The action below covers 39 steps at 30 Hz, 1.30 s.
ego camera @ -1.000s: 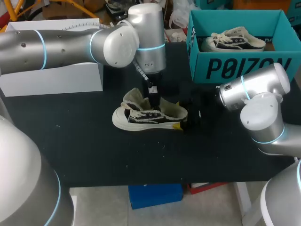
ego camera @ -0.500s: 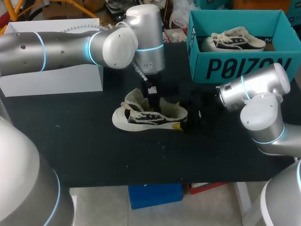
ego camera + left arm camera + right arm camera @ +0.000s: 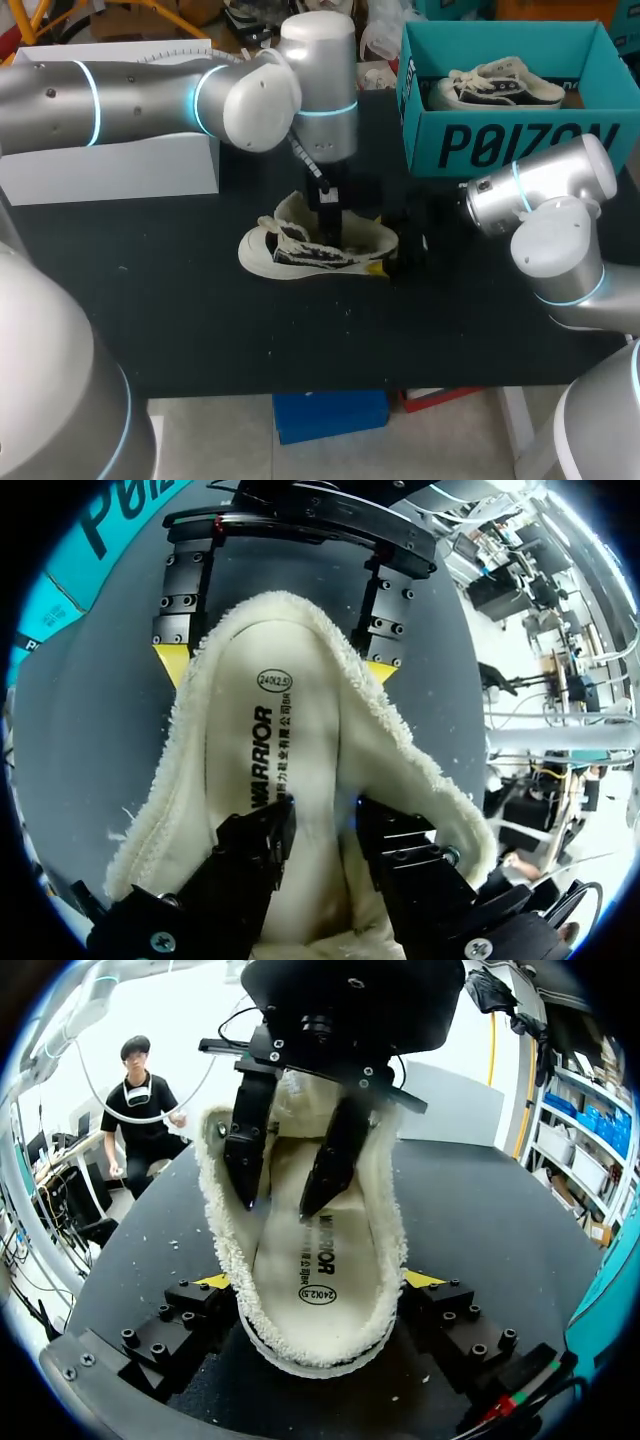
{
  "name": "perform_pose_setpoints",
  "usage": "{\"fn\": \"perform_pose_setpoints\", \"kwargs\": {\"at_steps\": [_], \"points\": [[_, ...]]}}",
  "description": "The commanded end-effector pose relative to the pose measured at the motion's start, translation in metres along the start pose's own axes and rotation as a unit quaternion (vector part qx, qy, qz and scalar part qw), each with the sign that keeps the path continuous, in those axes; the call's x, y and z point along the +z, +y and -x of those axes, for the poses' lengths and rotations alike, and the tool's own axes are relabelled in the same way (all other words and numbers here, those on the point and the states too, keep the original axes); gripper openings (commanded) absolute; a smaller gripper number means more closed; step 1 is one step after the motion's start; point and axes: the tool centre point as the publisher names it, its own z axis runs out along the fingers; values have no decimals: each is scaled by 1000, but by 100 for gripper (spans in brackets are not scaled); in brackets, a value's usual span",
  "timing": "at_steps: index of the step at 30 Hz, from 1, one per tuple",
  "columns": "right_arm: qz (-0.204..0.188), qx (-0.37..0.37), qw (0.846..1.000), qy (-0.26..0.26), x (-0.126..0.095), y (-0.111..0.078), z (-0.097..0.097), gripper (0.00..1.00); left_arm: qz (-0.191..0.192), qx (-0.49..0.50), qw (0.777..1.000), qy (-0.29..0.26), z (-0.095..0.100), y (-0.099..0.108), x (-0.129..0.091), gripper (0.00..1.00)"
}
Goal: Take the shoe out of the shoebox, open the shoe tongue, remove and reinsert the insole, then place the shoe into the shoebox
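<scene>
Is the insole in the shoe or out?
In: the insole lies inside the fleece-lined shoe, print up, in both wrist views.

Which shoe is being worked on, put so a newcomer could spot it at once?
On the black table, left of and nearer than the teal shoebox, a shoe lies mid-table. Unlike the second shoe in the box, it rests on the tabletop, fleecy lining open, with the right gripper shut on its heel and the left gripper inside it.

— What else is on the black table (image 3: 180, 330)?
— A white box (image 3: 120, 165), at the far left side.
— Anything smaller?
— A few pale specks (image 3: 347, 303) scattered over the tabletop, toward the near edge.
</scene>
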Motion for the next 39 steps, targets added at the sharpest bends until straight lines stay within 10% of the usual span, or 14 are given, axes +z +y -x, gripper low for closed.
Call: {"fn": "perform_pose_setpoints", "kwargs": {"at_steps": [1,18,39], "points": [[-1,1,1000,0,0,-2,2,0,15,-13,998,-60,-10,5,14,40],[-1,1,1000,0,0,-2,2,0,77,-36,970,-230,-10,25,15,36],[-1,1,1000,0,0,-2,2,0,59,-38,933,-352,-1,37,9,27]]}}
